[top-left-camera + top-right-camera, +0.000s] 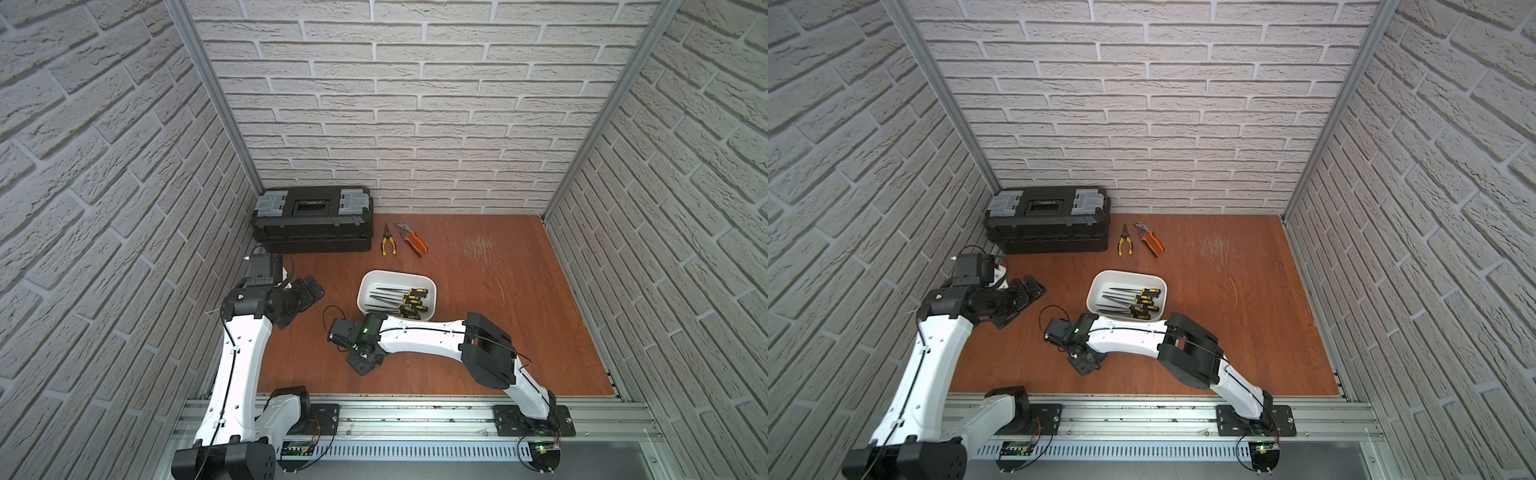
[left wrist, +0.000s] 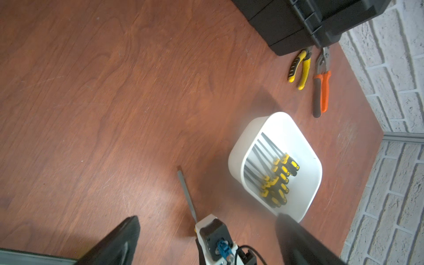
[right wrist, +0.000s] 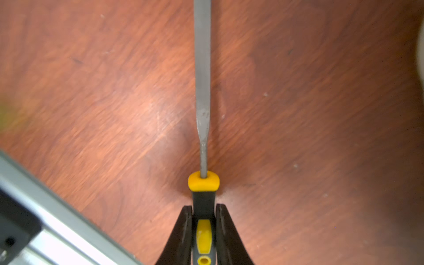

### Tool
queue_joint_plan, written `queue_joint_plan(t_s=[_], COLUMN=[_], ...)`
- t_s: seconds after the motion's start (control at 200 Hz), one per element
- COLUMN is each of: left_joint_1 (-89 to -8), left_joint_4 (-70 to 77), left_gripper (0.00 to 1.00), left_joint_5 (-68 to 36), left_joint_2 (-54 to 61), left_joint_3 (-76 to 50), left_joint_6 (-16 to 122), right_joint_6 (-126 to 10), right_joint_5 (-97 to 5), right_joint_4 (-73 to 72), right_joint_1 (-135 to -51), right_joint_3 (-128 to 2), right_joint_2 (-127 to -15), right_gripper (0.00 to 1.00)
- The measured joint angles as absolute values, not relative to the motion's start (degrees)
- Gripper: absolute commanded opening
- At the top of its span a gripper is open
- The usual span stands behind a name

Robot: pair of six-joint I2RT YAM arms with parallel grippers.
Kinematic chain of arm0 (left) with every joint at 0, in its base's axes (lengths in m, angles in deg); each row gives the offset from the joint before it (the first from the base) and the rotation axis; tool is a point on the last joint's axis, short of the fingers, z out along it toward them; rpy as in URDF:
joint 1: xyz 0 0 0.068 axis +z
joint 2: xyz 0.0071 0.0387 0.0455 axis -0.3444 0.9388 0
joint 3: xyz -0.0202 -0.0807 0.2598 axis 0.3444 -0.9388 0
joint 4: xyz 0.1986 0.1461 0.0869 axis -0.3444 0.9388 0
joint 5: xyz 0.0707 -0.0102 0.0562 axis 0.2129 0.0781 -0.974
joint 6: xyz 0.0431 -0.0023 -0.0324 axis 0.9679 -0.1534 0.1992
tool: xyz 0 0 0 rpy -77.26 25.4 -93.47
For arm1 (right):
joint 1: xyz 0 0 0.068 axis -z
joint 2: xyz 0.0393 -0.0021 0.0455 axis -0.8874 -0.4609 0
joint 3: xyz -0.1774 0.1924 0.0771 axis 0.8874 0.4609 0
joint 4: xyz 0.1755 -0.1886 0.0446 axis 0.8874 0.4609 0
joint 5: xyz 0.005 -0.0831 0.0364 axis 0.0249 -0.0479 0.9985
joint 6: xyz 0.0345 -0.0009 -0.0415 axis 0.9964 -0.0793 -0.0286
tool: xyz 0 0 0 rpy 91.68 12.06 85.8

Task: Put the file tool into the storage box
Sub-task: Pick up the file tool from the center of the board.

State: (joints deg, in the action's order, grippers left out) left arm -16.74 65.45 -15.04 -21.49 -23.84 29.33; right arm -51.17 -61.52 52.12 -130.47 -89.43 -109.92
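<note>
In the right wrist view my right gripper (image 3: 203,207) is shut on the black and yellow handle of the file tool (image 3: 202,68). Its grey blade lies low over the wooden floor. In both top views this gripper (image 1: 360,360) sits just in front of the white storage box (image 1: 365,291), and its wrist hides the file. The box (image 2: 236,156) holds several files with yellow and black handles. The left wrist view shows the file's blade (image 2: 187,195) on the floor beside the box. My left gripper (image 1: 309,291) hangs open and empty to the left of the box.
A black toolbox (image 1: 313,218) stands closed in the back left corner. Yellow pliers (image 1: 388,241) and orange pliers (image 1: 413,239) lie beside it. Brick-patterned walls close in three sides. An aluminium rail (image 3: 57,218) runs along the front edge of the floor.
</note>
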Motion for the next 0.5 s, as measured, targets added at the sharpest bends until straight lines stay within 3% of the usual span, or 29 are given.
queue_joint_plan(t_s=[0.5], left_joint_1=[-18.67], left_joint_4=[66.87], left_gripper=[0.98], left_joint_5=[-18.14], left_joint_2=[-17.77], left_joint_3=[-12.76], left_joint_6=[28.36], right_joint_6=[-64.72], right_joint_5=[-59.60], right_joint_4=[55.79], right_joint_1=[-124.55], right_joint_3=[-87.90], right_joint_2=[-97.22], right_gripper=[0.10])
